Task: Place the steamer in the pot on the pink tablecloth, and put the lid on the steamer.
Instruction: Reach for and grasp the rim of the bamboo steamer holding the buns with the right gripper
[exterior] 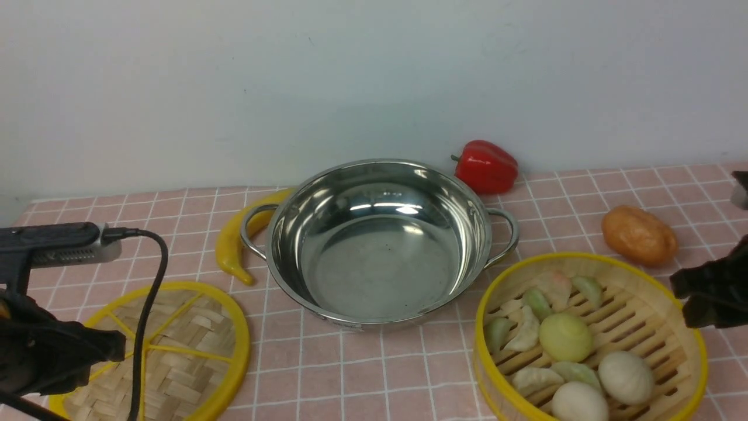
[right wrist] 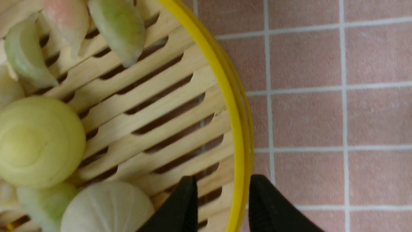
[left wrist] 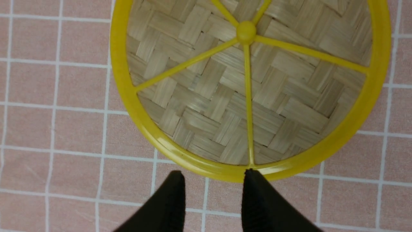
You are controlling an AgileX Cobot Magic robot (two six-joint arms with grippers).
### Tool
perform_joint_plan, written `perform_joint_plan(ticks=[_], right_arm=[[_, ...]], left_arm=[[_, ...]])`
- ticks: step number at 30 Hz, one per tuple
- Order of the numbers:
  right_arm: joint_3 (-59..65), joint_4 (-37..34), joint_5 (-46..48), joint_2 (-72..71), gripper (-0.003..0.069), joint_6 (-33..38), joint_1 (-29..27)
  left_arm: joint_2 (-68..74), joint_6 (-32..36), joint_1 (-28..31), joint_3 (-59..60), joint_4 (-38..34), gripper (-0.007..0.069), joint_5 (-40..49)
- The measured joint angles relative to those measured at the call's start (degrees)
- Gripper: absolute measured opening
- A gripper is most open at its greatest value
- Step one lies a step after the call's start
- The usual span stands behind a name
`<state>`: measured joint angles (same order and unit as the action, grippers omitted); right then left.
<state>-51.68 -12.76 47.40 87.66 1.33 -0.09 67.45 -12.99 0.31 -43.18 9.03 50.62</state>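
The shiny steel pot (exterior: 380, 245) stands empty in the middle of the pink tablecloth (exterior: 362, 374). The steamer (exterior: 590, 342), a bamboo basket with a yellow rim, sits at the front right and holds pale dumplings and buns. My right gripper (right wrist: 222, 182) is open, one finger inside and one outside the steamer's yellow rim (right wrist: 238, 135); it shows in the front view at the steamer's right side (exterior: 684, 292). The flat woven lid (exterior: 169, 351) lies at the front left. My left gripper (left wrist: 212, 175) is open and empty, its fingertips at the near edge of the lid (left wrist: 244, 96).
A red bell pepper (exterior: 486, 166) lies behind the pot by the wall. A yellow banana (exterior: 234, 248) curls round the pot's left handle. An orange potato (exterior: 640, 235) sits behind the steamer. A black cable (exterior: 149, 304) hangs over the lid.
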Motion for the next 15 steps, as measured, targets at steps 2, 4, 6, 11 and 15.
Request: perform_joint_plan(ticks=[2,4,6,11,15], right_arm=[[0.0,0.0,-1.3,1.3,0.0244,0.4,0.0],[0.0,0.0,-2.1,2.2,0.0244,0.4,0.0],[0.0,0.2,-3.8,4.1,0.0244,0.4,0.0],[0.0,0.4,-6.6,8.2,0.0244,0.5,0.0],[0.0,0.4,-6.3,10.6,0.0178,0.5,0.0]], left_arm=[[0.0,0.0,0.0,0.0,0.0,0.0241,0.0],[0.0,0.0,0.0,0.0,0.0,0.0241,0.0],[0.0,0.0,0.0,0.0,0.0,0.0241,0.0],[0.0,0.0,0.0,0.0,0.0,0.0241,0.0],[0.0,0.0,0.0,0.0,-0.1,0.0241,0.0]])
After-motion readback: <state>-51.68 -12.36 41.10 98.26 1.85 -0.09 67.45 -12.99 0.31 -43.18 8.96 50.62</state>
